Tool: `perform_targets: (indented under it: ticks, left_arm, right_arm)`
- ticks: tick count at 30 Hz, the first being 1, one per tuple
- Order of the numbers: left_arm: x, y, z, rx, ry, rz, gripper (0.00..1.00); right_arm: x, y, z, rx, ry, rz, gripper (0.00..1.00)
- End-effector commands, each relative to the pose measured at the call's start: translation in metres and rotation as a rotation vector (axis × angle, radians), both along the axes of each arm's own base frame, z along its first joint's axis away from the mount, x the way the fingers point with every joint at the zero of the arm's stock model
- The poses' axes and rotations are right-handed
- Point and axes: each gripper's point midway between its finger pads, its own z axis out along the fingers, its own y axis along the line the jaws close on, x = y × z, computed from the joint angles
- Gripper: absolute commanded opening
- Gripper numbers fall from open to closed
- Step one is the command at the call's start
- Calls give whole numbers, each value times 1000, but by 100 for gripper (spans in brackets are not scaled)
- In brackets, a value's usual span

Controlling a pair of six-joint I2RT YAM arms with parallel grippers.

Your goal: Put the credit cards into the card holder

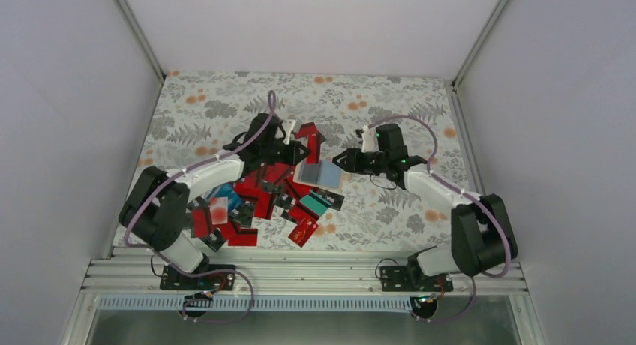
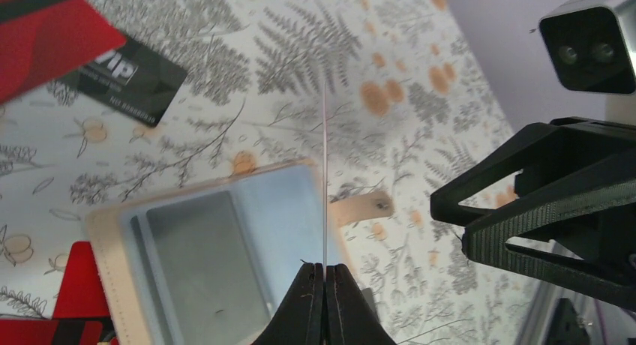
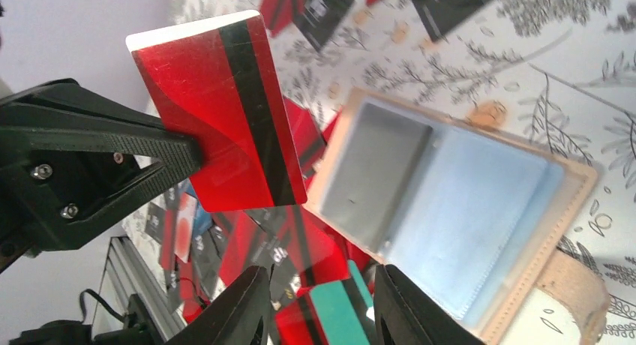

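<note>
The tan card holder (image 1: 319,174) lies open on the floral cloth, its pale bluish sleeves (image 3: 465,210) facing up. My left gripper (image 2: 324,267) is shut on a red card with a black stripe (image 3: 225,112), held on edge above the holder (image 2: 217,240); in the left wrist view that card (image 2: 324,172) shows only as a thin line. My right gripper (image 3: 321,281) hovers open just right of the holder, with nothing between its fingers. Several more credit cards (image 1: 255,199), mostly red and black, are heaped left of the holder and in front of it.
A teal card (image 3: 334,315) and a red one lie in front of the holder. A black card (image 2: 127,75) lies beyond the holder. The holder's strap tab (image 2: 364,208) sticks out on the cloth. White walls enclose the table; a metal rail (image 1: 300,274) runs along the near edge.
</note>
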Motion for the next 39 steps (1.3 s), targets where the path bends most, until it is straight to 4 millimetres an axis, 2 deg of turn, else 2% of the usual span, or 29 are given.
perform_targets:
  ticks: [1, 9, 16, 18, 26, 39]
  left_arm:
    - [8, -3, -20, 37, 24, 9, 2]
    - [12, -13, -49, 38, 103, -9, 2]
    - [16, -20, -69, 39, 145, -18, 3]
    - [17, -21, -73, 41, 152, -17, 2]
    - [17, -26, -86, 36, 188, -32, 2]
    - [7, -26, -97, 12, 254, -38, 3]
  right_arm:
    - [2, 2, -28, -25, 87, -21, 37]
    - [9, -4, -76, -117, 199, -57, 30]
    - [10, -12, -99, -175, 240, -80, 28]
    - [8, -16, -114, -203, 272, -92, 28]
    - [6, -24, -128, -233, 298, -106, 28]
    - [7, -24, -131, -228, 308, -99, 26]
